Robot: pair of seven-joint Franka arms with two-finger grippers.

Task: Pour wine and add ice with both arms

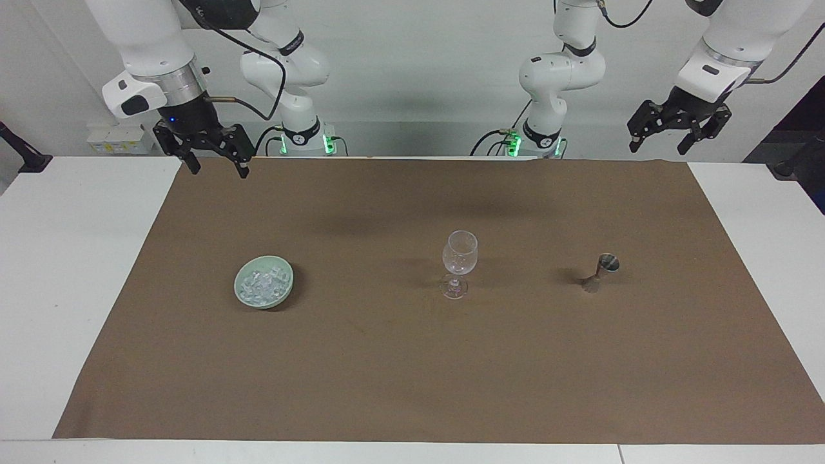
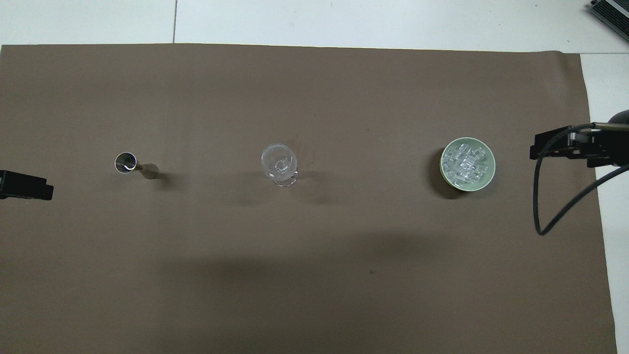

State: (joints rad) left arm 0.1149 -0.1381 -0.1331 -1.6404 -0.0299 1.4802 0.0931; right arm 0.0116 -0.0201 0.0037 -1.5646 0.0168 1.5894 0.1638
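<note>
An empty clear wine glass (image 1: 459,252) (image 2: 279,161) stands upright at the middle of the brown mat. Toward the right arm's end sits a pale green bowl (image 1: 290,278) (image 2: 490,173) heaped with ice (image 1: 263,283) (image 2: 466,161). Toward the left arm's end stands a small steel jigger (image 1: 602,269) (image 2: 127,162); no wine shows, and what the jigger holds I cannot tell. My right gripper (image 1: 218,169) (image 2: 565,145) hangs open over the mat's edge by its base. My left gripper (image 1: 660,147) (image 2: 24,185) hangs open, raised at its own end. Neither holds anything.
The brown mat (image 1: 412,361) covers most of the white table (image 1: 77,258), with bare white strips at both ends. A black cable (image 2: 540,196) loops down from the right wrist. Glass, bowl and jigger stand in one row, well apart.
</note>
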